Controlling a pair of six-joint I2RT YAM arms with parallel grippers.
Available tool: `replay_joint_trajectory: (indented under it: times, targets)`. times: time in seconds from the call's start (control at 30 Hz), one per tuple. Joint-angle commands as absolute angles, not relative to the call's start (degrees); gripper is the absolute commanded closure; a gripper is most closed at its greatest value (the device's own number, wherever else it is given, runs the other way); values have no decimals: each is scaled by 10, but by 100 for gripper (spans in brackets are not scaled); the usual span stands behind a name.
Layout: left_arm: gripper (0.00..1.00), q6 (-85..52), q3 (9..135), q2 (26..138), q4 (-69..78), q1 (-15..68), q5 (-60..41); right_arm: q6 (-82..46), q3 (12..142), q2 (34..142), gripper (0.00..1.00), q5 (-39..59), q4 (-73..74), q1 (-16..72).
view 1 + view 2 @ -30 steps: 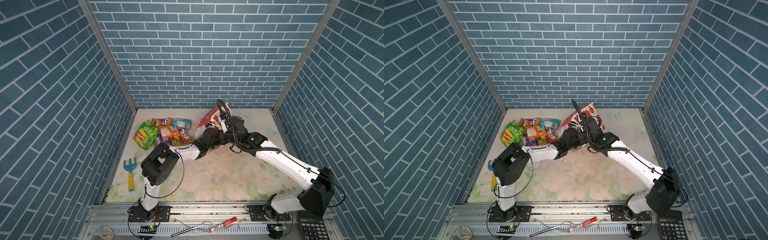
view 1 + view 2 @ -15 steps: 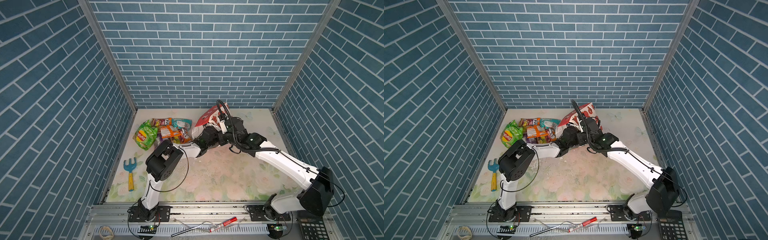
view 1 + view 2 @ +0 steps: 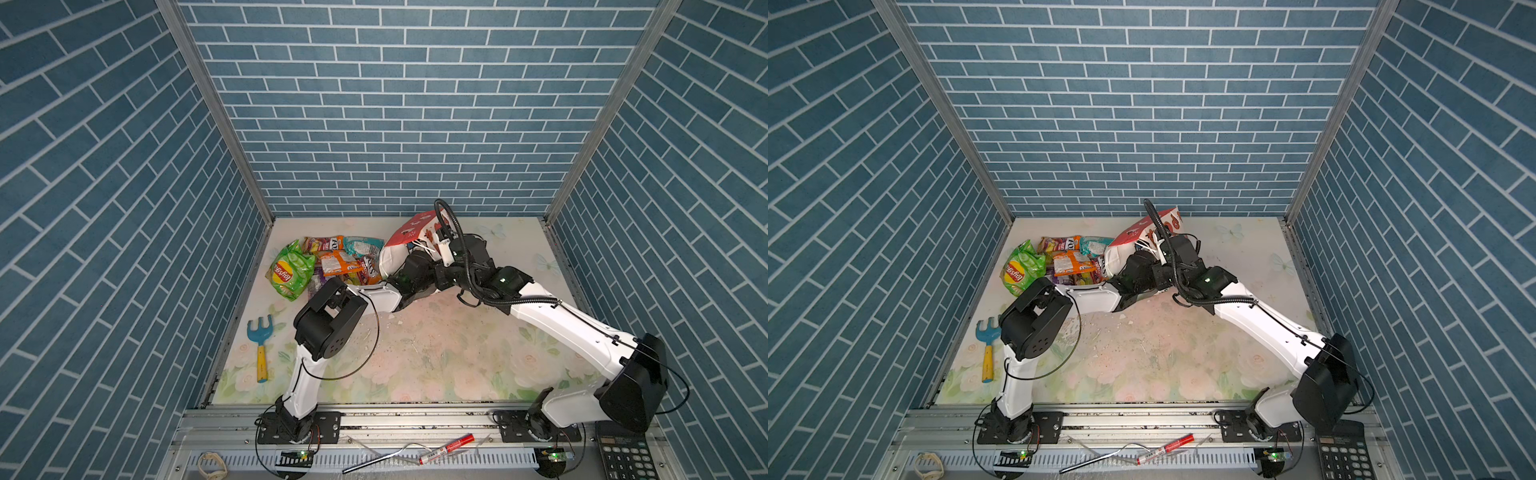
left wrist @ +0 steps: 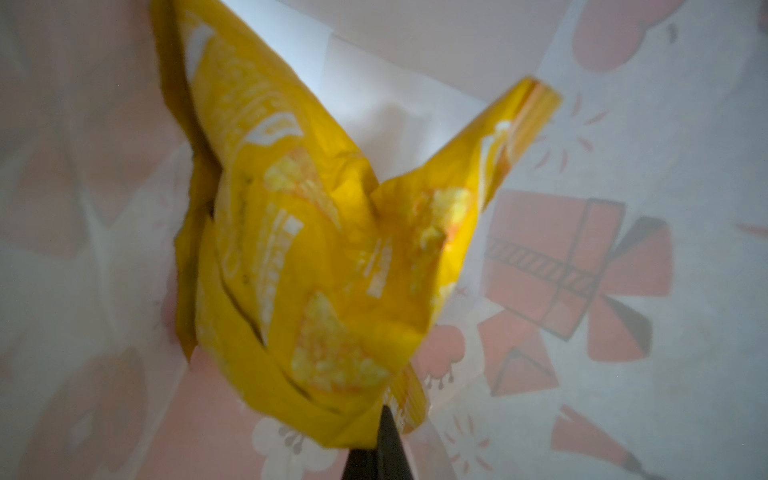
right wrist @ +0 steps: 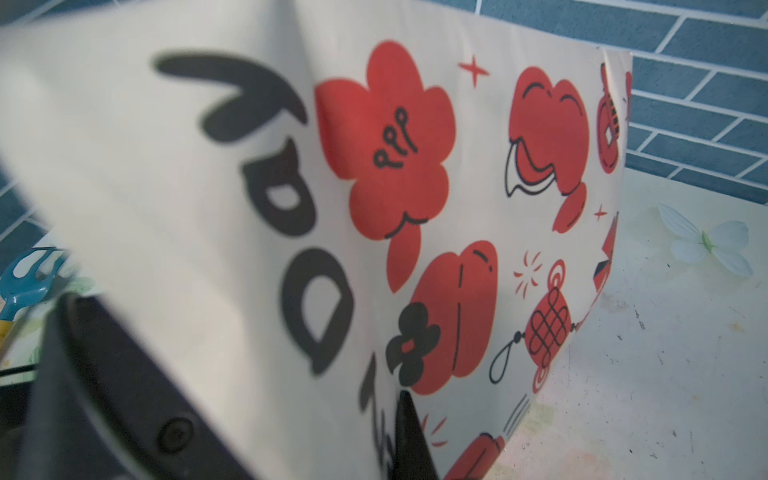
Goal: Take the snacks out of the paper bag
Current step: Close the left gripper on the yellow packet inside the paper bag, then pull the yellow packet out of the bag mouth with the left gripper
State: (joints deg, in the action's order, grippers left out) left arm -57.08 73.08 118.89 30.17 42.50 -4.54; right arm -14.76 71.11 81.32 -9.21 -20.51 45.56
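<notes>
**Top views.** In both top views the paper bag (image 3: pixel 409 237) lies tipped over at the back of the table (image 3: pixel 436 357), red side up, its mouth turned toward the two arms. Just beside it, to the left, we see snacks already out: a green chip bag (image 3: pixel 291 272), an orange packet (image 3: pixel 341 264) and a teal packet (image 3: pixel 362 246), bunched and overlapping. The left arm reaches into the bag's mouth, so its working end is hidden here. The right gripper (image 3: pixel 432 247) sits at the bag's rim. A toy rake (image 3: pixel 260 343) lies well apart, near the left wall.

**Left wrist view.** Inside the bag, a yellow bag (image 4: pixel 316 249) lies crumpled against the white inner walls. The left gripper (image 4: pixel 384 440) is closed, and we read it as clamped on the packet's crimped lower edge. Only one dark finger shows.

**Right wrist view.** The bag's printed white face lies close to the lens. One dark finger presses against it. The jaws are together, and we judge them pinched on the bag's wall, though the paper hides the far finger.

**Step in hand.** We take this as the grasp on a snack inside the bag. We cannot tell whether other packets remain behind it. The next move calls for drawing the left arm straight back out of the mouth while the right holds the bag from dragging along. The glossy film may slip from so narrow a pinch.
</notes>
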Motion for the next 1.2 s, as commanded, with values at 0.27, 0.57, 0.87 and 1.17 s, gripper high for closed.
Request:
replay_joint_trajectory:
  times: [0.27,0.57,0.87,1.17]
  targets:
    - [100,-461,700,1079,237,423,-27,-162,690,792,100,-129,-200,460]
    - [100,-453,686,1053,214,422,-47,-161,685,792,100,-143,-188,460]
    - [100,-446,675,1018,184,422,-70,-176,683,788,100,-188,-187,461]
    - [100,-439,665,989,167,421,-80,-215,664,757,100,-232,-189,460]
